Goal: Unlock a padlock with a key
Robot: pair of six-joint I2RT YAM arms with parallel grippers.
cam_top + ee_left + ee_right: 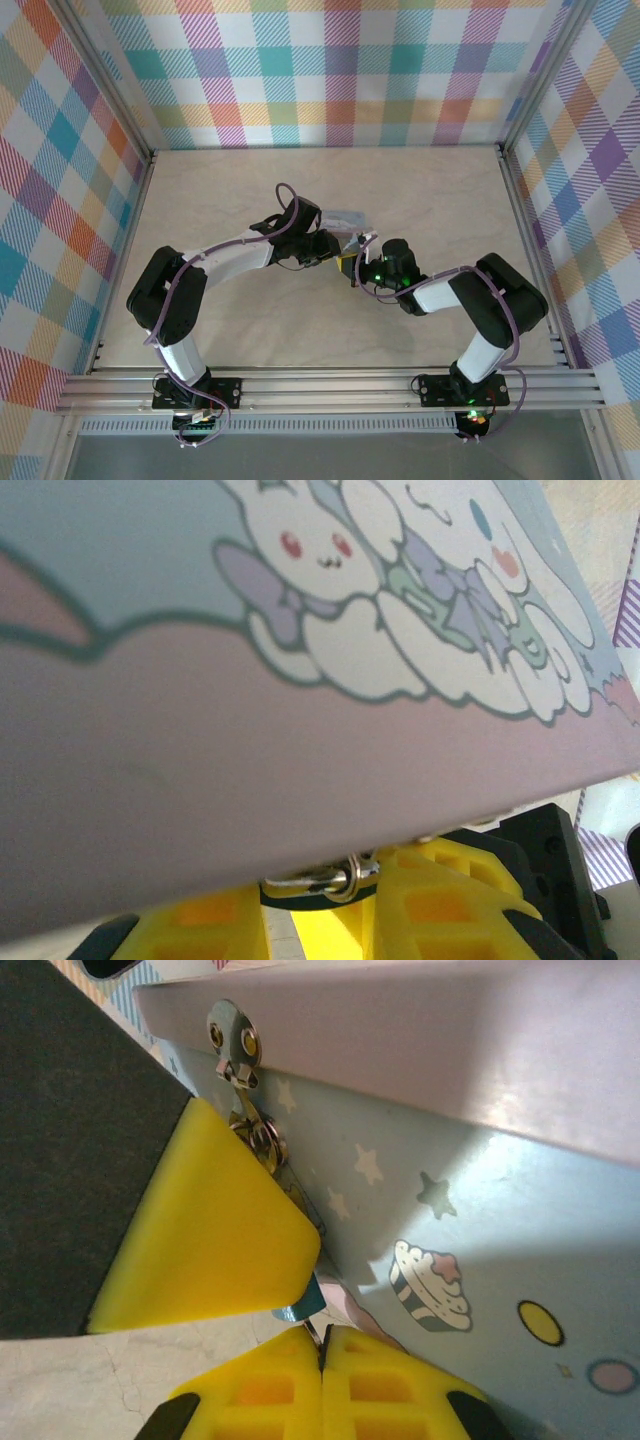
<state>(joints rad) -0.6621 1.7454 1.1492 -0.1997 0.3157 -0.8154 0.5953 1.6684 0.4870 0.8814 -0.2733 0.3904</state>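
Viewing from above, the tin point(345, 215) lies mid-table. Left wrist: the left gripper point(318, 905) straddles the hasp point(340, 875) at six o'clock; I cannot tell if it is clamped. Right wrist: the right gripper point(320, 1348), clenched on the key point(316, 1331), sits under the padlock point(298, 1308) at six o'clock; a skewed twist could bend or drop the key.
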